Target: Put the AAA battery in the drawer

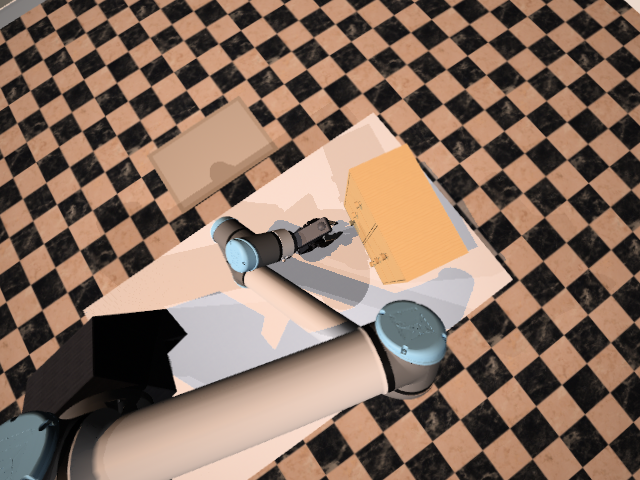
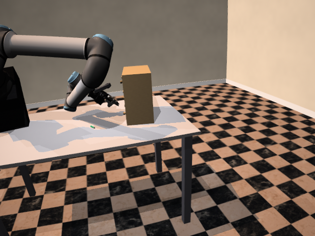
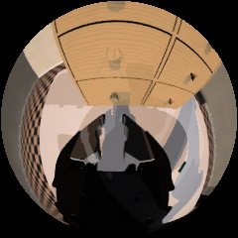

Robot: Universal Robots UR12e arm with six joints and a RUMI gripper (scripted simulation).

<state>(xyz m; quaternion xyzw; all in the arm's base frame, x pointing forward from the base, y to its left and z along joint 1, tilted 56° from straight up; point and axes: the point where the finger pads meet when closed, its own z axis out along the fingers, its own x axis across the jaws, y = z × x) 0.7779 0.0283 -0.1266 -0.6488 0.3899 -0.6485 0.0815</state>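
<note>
My pincer (image 1: pixel 338 228) (image 2: pixel 117 104) (image 3: pixel 113 114) is slightly open, holding nothing. Chest (image 1: pixel 408 214) (image 2: pixel 138 99) (image 3: pixel 89 57) upright just ahead of it; battery (image 2: pixel 92 126) (image 3: pixel 182 167) lies off to its side.

The end effector (image 1: pixel 338 228) (image 2: pixel 117 104) (image 3: pixel 113 114) tilts downward, jaws slightly parted, below the bent arm (image 1: pixel 232 408) (image 2: pixel 48 46).
</note>
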